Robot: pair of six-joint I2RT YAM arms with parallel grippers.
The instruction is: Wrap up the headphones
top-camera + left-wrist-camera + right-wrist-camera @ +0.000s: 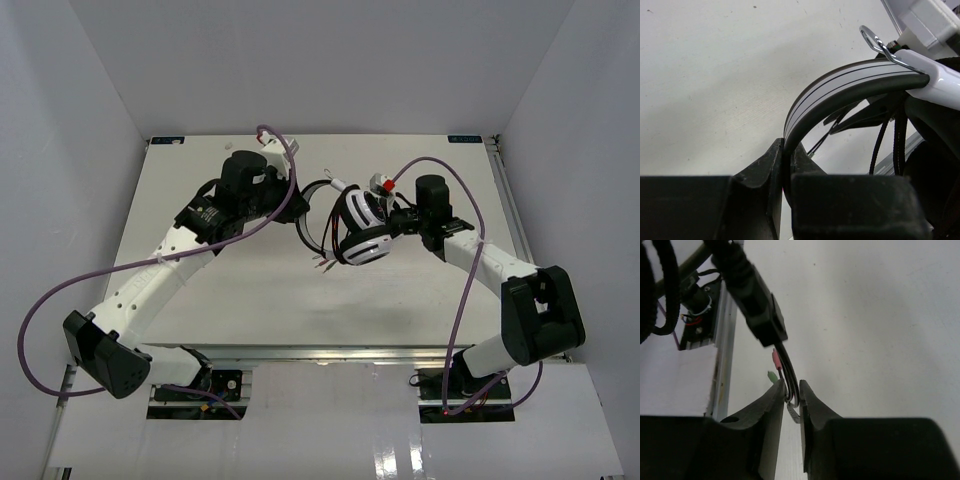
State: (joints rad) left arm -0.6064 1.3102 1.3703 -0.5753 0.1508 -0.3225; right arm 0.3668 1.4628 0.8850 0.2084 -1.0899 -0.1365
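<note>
Left gripper (788, 152) clamped on the grey-striped black headband (840, 85). White-and-black over-ear headphones (362, 228) sit mid-way over the white table (250, 300). Right gripper (792, 390) jaws stand barely apart around the thin black cord (788, 367) (pinched or loose: cannot tell). Risk: cord end slips free and the wrap unwinds.

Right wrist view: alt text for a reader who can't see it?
The right hand fills the bottom edge, the headphones' thin black cord running down between its close-set black fingers; whether it is pinched is unclear. Above, the cord thickens into a black junction piece beside pink and green tips, over a white table.
</note>
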